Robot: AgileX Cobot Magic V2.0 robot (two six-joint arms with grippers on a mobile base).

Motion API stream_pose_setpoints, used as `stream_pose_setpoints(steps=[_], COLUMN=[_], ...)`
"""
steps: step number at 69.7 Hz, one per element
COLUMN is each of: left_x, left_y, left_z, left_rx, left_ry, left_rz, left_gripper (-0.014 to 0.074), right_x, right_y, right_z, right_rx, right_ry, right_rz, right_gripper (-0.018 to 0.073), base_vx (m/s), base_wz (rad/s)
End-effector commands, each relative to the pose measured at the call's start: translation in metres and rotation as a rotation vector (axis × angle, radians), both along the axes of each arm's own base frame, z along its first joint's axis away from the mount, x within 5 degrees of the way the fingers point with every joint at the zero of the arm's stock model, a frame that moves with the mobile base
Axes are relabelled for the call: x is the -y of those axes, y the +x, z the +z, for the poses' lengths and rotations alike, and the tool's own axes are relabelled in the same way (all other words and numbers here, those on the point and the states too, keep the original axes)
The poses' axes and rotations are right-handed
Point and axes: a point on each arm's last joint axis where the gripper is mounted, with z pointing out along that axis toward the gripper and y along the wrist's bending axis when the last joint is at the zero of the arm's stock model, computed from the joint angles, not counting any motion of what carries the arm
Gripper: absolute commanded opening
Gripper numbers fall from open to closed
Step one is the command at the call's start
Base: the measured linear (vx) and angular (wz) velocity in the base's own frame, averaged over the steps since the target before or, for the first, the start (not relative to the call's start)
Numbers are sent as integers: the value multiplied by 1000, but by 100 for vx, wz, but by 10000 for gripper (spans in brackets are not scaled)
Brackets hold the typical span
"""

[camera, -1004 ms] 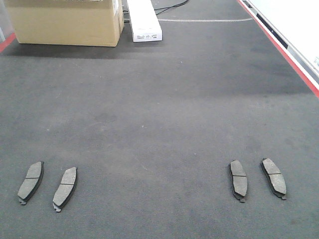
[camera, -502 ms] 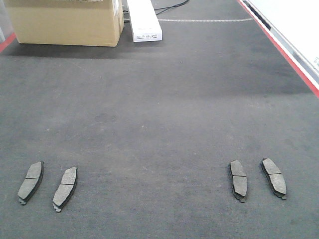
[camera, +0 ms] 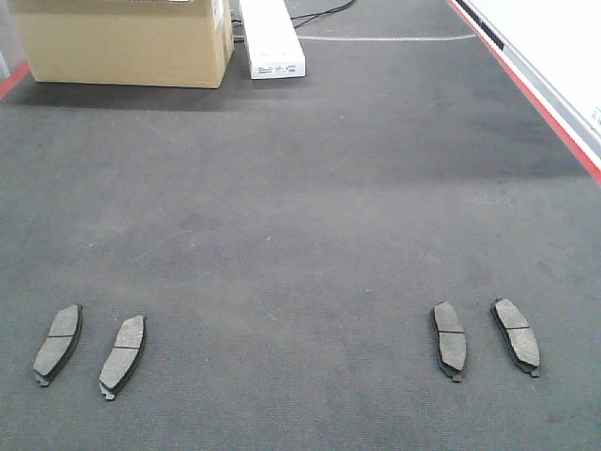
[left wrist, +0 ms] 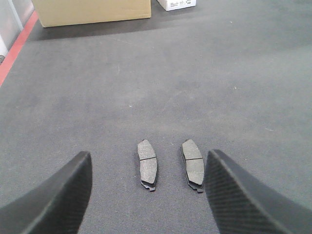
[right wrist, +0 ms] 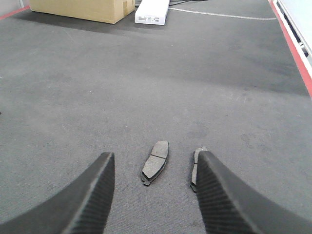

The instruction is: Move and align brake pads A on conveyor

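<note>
1. Brake pads A lie on conveyor (camera: pixel 300 188): pair at 7 o'clock (camera: pixel 89 349), pair at 5 o'clock (camera: pixel 485 336)
2. Left gripper (left wrist: pixel 148 195) and right gripper (right wrist: pixel 155 190): jaws apart, empty
3. Centre over one pad, descend squarely, avoid nudging neighbour

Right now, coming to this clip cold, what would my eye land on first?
Four brake pads lie flat on the dark conveyor in two pairs, one near-left, one near-right, with bare belt between. At the far end sit a cardboard box and a white box; a red stripe runs along the right edge. Each wrist view shows an open gripper, left and right, framing its pair.
</note>
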Motion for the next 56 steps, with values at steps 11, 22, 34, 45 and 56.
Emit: stream_pose_setpoints(steps=[11, 22, 34, 45, 56], left_x=[0, 1, 3, 9, 12], left_y=[3, 2, 1, 5, 16], left_z=[9, 6, 5, -5, -30], left_rx=[56, 11, 5, 18, 167], left_ry=[7, -2, -37, -110, -171], left_rz=[4, 1, 15, 77, 108], left_gripper=[455, 282, -9, -8, -8], right_x=[0, 0, 0, 0, 0], right_y=[3, 3, 3, 3, 3], right_z=[12, 12, 12, 12, 12], right_rx=[70, 70, 70, 70, 70], right_ry=[4, 4, 4, 4, 4], right_rz=[-6, -6, -7, -7, -7], right_gripper=[355, 355, 354, 354, 354], base_vx=[0, 0, 0, 0, 0], base_wz=[0, 0, 0, 0, 0])
